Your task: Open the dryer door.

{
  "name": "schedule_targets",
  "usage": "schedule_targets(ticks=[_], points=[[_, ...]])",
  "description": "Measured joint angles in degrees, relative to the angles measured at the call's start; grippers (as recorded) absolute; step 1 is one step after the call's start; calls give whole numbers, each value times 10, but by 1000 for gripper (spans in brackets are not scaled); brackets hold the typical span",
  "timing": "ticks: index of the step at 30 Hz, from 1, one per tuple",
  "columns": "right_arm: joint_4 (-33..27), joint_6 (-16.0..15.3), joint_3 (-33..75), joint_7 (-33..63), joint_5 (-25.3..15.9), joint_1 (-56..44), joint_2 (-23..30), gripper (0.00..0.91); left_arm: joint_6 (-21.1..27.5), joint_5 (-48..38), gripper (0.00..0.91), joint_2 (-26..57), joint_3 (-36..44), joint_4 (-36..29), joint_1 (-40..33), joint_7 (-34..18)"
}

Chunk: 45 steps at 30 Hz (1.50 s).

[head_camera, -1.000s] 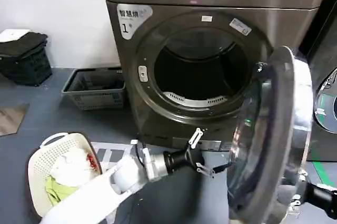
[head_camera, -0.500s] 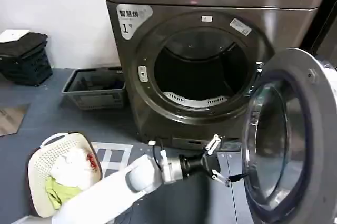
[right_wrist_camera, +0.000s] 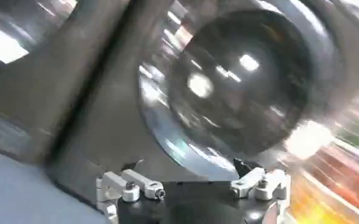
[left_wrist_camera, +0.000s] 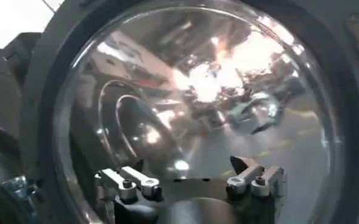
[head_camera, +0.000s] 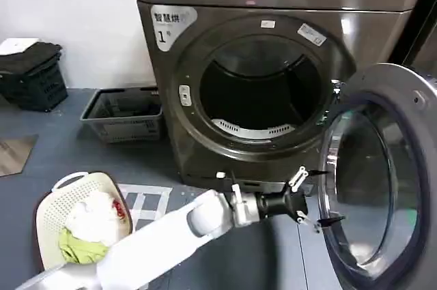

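The dryer door [head_camera: 382, 167] stands swung out to the right on its hinge, its grey inner face and bulging glass turned toward the drum opening [head_camera: 259, 92]. My left gripper [head_camera: 328, 196] is open, its fingertips right at the door's inner rim with nothing between them. In the left wrist view the left gripper [left_wrist_camera: 188, 167] faces the door's glass bowl [left_wrist_camera: 197, 91] from close by. My right gripper [right_wrist_camera: 187, 165] is open and empty in front of a blurred, chrome-rimmed round pane of dark glass [right_wrist_camera: 246, 79]; I cannot tell which machine it belongs to.
A grey crate [head_camera: 126, 114] sits on the floor left of the dryer, with a black crate [head_camera: 31, 75] farther left. A white laundry basket [head_camera: 51, 198] with clothes stands at the lower left. A darker machine [head_camera: 427, 37] borders the dryer on the right.
The door has swung farther open to the right. My left gripper has followed it rightward, staying open at the inner rim. The right arm has left the head view's lower right.
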Motion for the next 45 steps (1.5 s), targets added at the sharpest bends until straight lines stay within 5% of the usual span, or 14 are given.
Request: schedule_targets(ticks=[10, 24, 45], points=[[-63, -68, 65, 146, -5, -8, 47, 907, -8, 15, 907, -51, 14, 50, -19, 2], [-102, -222, 137, 288, 6, -6, 67, 907, -22, 57, 907, -126, 11, 136, -49, -2], [-136, -310, 189, 364, 21, -9, 79, 907, -50, 118, 907, -220, -2, 266, -82, -14]])
